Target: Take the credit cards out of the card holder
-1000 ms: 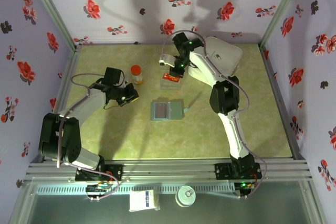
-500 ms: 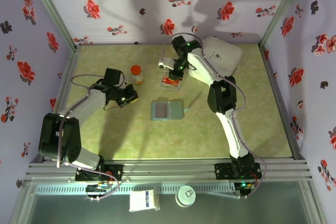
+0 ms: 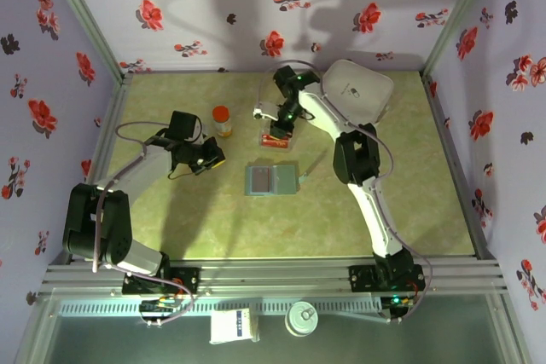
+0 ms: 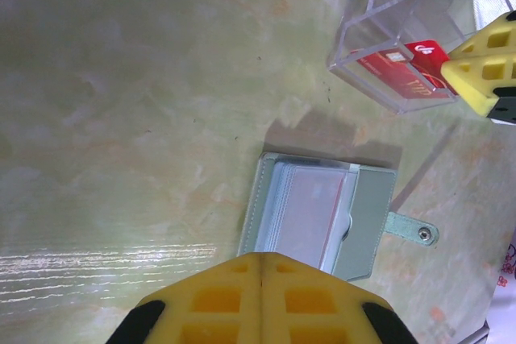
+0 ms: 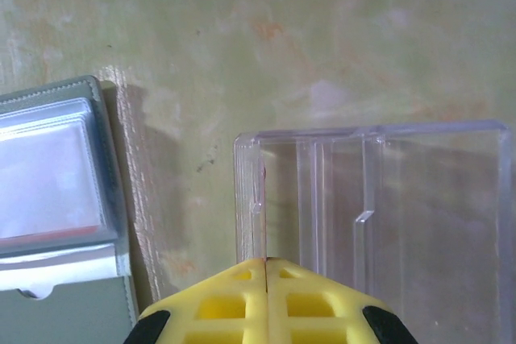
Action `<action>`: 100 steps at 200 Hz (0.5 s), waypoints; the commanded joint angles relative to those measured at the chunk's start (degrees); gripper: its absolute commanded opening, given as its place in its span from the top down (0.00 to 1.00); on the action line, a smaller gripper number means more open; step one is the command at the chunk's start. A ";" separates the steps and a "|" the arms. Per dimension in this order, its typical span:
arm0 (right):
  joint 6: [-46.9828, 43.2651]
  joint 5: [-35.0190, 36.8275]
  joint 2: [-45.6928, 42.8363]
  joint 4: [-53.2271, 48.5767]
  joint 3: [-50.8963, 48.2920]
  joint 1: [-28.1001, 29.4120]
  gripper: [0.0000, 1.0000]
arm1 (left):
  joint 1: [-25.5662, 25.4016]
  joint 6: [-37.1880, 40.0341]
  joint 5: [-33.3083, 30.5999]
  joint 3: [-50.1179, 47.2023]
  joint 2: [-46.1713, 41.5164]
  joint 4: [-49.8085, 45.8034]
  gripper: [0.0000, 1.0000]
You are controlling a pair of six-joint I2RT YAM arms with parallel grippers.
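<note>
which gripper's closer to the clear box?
Right. The right gripper sits at the clear box's edge; the left gripper is apart from it, farther left in the top view.

The right jaws have come down over the clear box (image 5: pixel 379 199).

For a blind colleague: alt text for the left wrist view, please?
An open grey-green card holder lies flat on the pale green table, clear sleeves up. Above right, a clear plastic box holds a red card; shut yellow fingers of the left gripper show at the bottom edge.
</note>
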 commanded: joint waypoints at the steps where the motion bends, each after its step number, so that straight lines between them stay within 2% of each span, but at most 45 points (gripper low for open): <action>1: 0.53 -2.33 1.72 -3.51 -0.83 1.20 1.00 | 0.38 -1.12 1.23 -0.72 -0.11 0.40 1.00; 20: 0.86 -3.12 1.76 -4.04 -0.77 1.47 1.00 | 0.35 -1.24 1.39 -0.73 0.11 0.83 1.00; 40: 1.64 -2.75 1.70 -3.83 -0.77 1.46 0.86 | 0.35 -1.33 1.64 -0.72 0.53 1.09 1.00; 60: 3.14 -2.07 1.33 -3.10 -0.83 1.38 0.79 | 0.35 -1.40 1.75 -0.73 0.89 1.52 1.00; 84: 4.54 -0.73 -0.36 -1.53 -1.10 1.21 0.76 | 0.25 -1.66 1.92 -0.65 1.14 2.14 1.00; 100: 7.49 2.70 -1.93 1.71 -1.97 0.88 0.75 | 0.26 -1.71 1.84 -0.65 1.23 2.47 1.00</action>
